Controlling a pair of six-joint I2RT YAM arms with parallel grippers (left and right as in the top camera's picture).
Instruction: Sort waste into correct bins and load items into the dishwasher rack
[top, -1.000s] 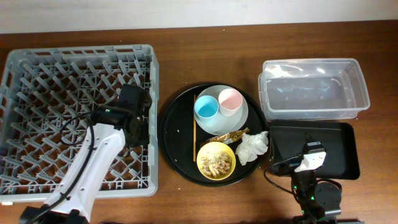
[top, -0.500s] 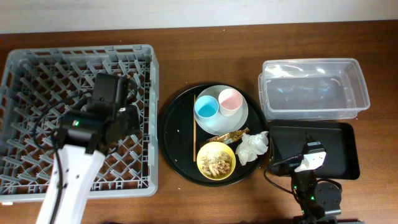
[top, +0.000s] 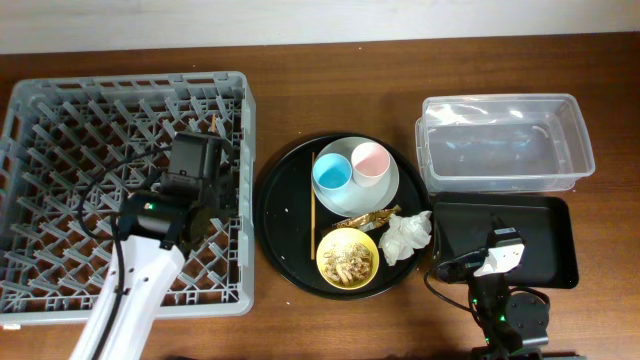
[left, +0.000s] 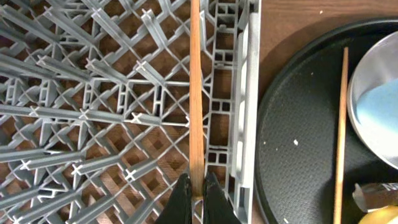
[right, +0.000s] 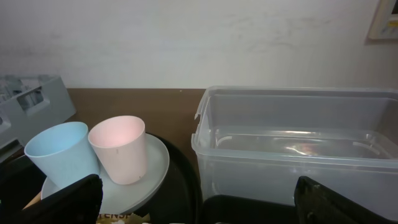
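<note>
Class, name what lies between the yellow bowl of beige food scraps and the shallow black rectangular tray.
The crumpled white tissue lies between the yellow bowl and the shallow black rectangular tray, as the overhead view shows.

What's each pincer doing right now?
Left pincer: shut on a wooden chopstick, over the dishwasher rack.
Right pincer: open, holding nothing.

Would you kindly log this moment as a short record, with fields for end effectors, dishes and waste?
left end effector: shut on chopstick, over dishwasher rack
right end effector: open, facing clear tub
second chopstick: on round tray, beside plate
cups: blue cup, pink cup on plate
waste: tissue, foil wrapper on round tray; food scraps in yellow bowl
</note>
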